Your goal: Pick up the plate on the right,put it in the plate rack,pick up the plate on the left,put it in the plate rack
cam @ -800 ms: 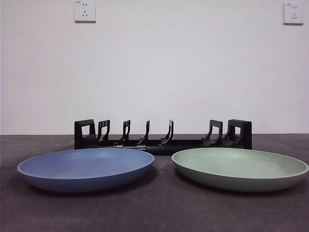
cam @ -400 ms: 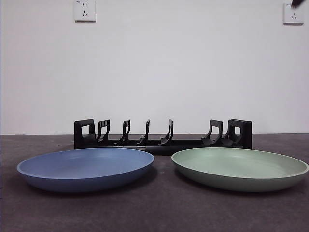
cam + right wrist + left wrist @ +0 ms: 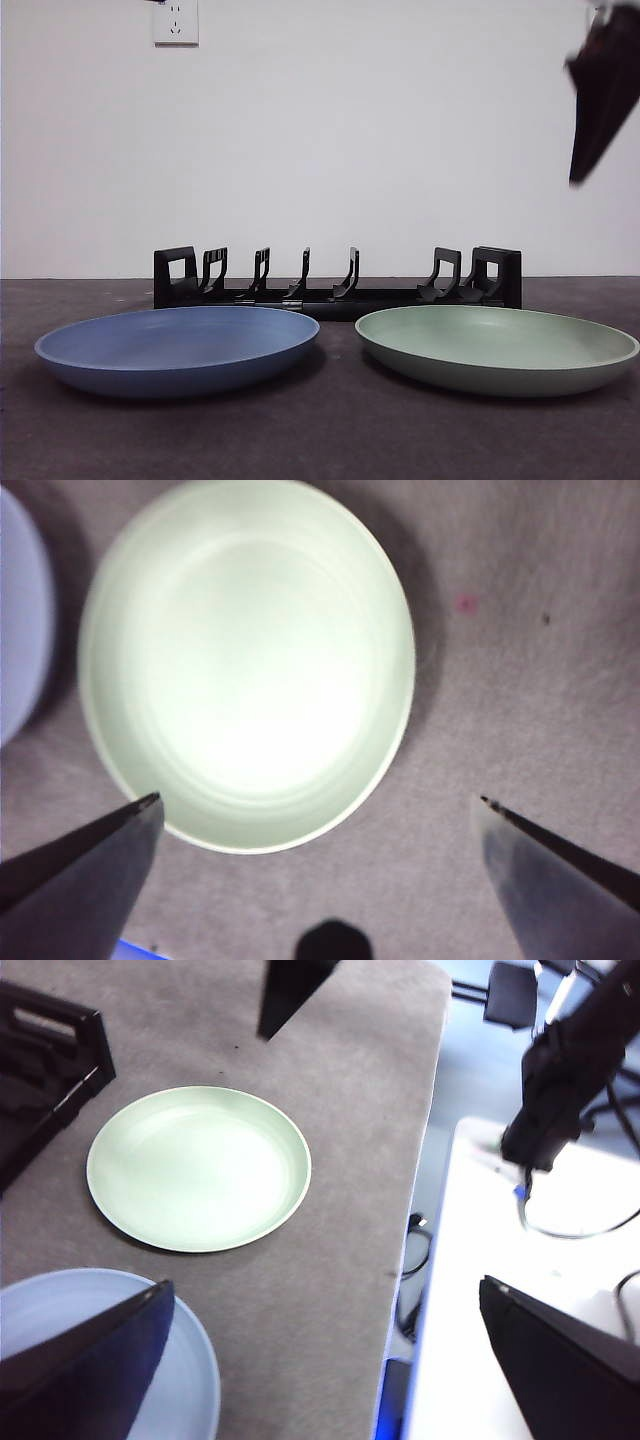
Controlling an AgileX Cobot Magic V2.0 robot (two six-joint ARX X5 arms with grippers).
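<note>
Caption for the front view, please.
Blue plate and green plate lie before the empty plate rack; right gripper hangs above.

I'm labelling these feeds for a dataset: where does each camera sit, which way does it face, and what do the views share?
Front view: low at table height, looking level across the blue plate and green plate to the plate rack; the right gripper enters top right.
Left wrist view: high on the left arm, facing down; the left gripper is open.
Right wrist view: above the green plate, facing down; the right gripper is open.
All three share the green plate.
</note>
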